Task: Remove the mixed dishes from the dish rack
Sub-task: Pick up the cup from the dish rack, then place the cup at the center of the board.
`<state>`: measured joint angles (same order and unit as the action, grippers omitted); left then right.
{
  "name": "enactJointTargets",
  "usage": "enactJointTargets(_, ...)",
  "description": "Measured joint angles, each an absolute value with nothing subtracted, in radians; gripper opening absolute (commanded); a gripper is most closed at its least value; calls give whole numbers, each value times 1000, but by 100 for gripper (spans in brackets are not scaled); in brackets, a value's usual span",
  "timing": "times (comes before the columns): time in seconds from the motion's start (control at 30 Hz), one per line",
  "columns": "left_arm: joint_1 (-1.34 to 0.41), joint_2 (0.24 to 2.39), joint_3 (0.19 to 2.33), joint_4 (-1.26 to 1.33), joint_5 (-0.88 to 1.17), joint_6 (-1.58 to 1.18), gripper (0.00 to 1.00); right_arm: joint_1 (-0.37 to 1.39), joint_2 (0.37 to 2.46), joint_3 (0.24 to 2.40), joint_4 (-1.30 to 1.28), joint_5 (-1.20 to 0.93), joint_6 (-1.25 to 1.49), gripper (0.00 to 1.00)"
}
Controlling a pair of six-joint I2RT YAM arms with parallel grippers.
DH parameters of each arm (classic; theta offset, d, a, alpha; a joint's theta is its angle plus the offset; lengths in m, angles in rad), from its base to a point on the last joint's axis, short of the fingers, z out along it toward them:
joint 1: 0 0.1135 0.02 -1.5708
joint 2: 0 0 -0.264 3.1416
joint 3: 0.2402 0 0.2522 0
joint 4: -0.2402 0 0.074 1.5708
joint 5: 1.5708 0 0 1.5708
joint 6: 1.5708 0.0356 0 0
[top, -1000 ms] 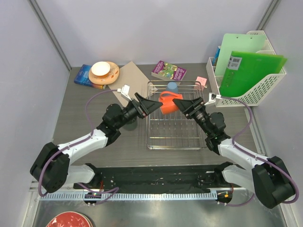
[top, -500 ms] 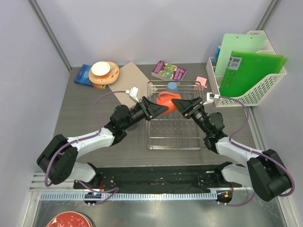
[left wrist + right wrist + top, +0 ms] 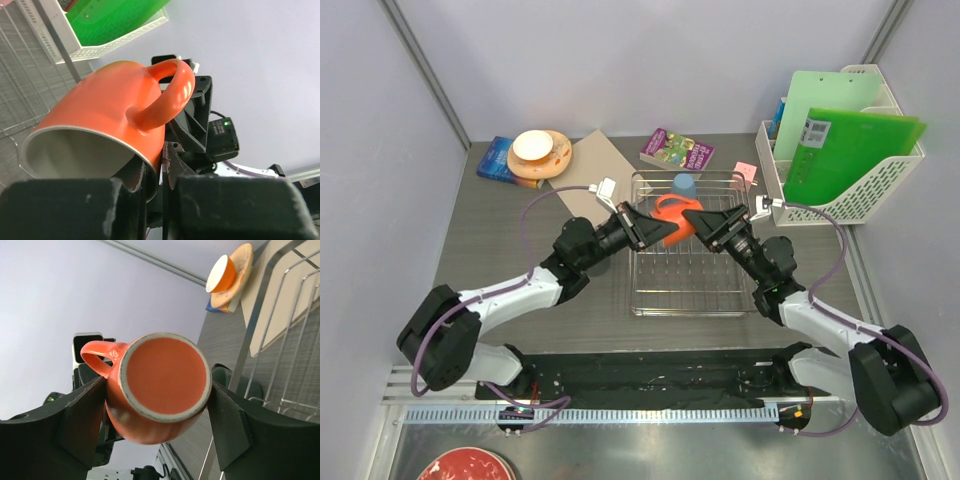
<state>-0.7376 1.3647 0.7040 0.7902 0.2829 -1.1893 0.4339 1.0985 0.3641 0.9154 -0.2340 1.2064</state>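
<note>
An orange cup (image 3: 672, 212) hangs tilted above the back of the chrome dish rack (image 3: 690, 290), held from both sides. My left gripper (image 3: 650, 228) is shut on its rim (image 3: 150, 162), one finger inside the mouth and one outside below the handle. The right gripper (image 3: 695, 218) clasps the cup's body near the base (image 3: 165, 385), a finger pressed against each side. A light-blue cup (image 3: 685, 184) stands in the rack's far end. A small orange bowl, white inside (image 3: 532, 147), sits on a speckled plate (image 3: 552, 163) at the back left.
A white lattice basket (image 3: 860, 195) with green folders stands at the back right. A book (image 3: 676, 148), a pink note (image 3: 747, 170), brown card (image 3: 595, 165) and a blue book (image 3: 496, 160) lie behind the rack. A red plate (image 3: 465, 468) sits at the near left.
My left gripper has reached in to the orange cup and shut on its rim. The right gripper has kept its hold, and the cup has stayed about where it was.
</note>
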Motion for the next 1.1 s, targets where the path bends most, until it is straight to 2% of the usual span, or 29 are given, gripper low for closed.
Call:
enactJointTargets(0.03, -738, 1359, 713, 768, 284, -1182, 0, 433, 1086, 369, 888, -234, 1203, 73)
enactJointTargets(0.1, -738, 1340, 748, 677, 285, -1160, 0, 433, 1041, 405, 770, -224, 1180, 97)
enactJointTargets(0.13, -738, 1328, 769, 630, 284, -1142, 0, 434, 1024, 421, 722, -219, 1170, 100)
enactJointTargets(0.3, -742, 1270, 909, 284, 224, -979, 0, 440, 887, 523, 386, -76, 941, 100)
enactJointTargets(0.6, -695, 1198, 1060, -184, 73, -792, 0, 437, 689, 612, 83, 218, 730, 100)
enactJointTargets(0.8, -620, 1179, 1345, -589, -219, -677, 0, 437, 632, 613, -42, 294, 678, 100)
enactJointTargets(0.93, -500, 1224, 1550, -762, -337, -615, 0, 437, 635, 613, -70, 287, 675, 100)
enactJointTargets(1.1, -284, 1325, 1539, -867, -338, -590, 0, 437, 636, 613, -96, 256, 675, 100)
